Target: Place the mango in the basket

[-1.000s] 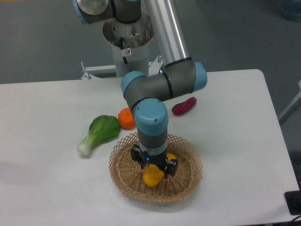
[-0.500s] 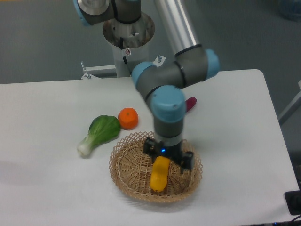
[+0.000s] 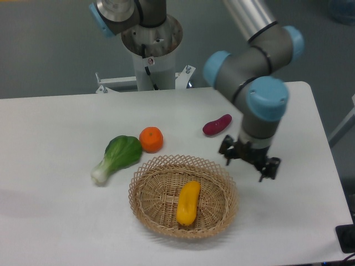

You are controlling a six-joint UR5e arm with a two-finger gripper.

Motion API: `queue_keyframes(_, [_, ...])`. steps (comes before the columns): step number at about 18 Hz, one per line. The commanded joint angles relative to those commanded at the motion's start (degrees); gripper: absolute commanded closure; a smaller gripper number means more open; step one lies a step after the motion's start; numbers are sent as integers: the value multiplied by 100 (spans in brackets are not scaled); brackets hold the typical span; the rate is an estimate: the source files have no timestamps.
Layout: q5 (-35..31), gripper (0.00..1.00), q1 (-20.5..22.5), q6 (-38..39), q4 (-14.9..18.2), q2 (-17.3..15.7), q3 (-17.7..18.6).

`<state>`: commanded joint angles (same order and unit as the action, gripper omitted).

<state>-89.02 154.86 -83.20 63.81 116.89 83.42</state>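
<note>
— White table, is that the biggest thing in view?
— Yes, and it carries everything. The arm reaches over its right side, silver tube with blue joint caps.
— And the basket?
— Tan wicker, near the front edge, left of the gripper.
— Where is the mango?
— It lies inside the basket, lengthwise, slightly right of the middle, touching the woven floor.
— Does the gripper hold it?
— No. The gripper hangs beside the basket's right rim, apart from the fruit, fingers spread wide with nothing between them.
— Anything else?
— A green leafy vegetable left of the basket, a tangerine just beside it, and a purple sweet potato farther back.
</note>
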Motion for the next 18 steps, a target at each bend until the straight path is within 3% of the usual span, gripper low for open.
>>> queue_keyframes(9, [-54,0,624,-987,-61,132,-185])
queue_keyframes(18, [-80,0,616,-987,-79,159,-177])
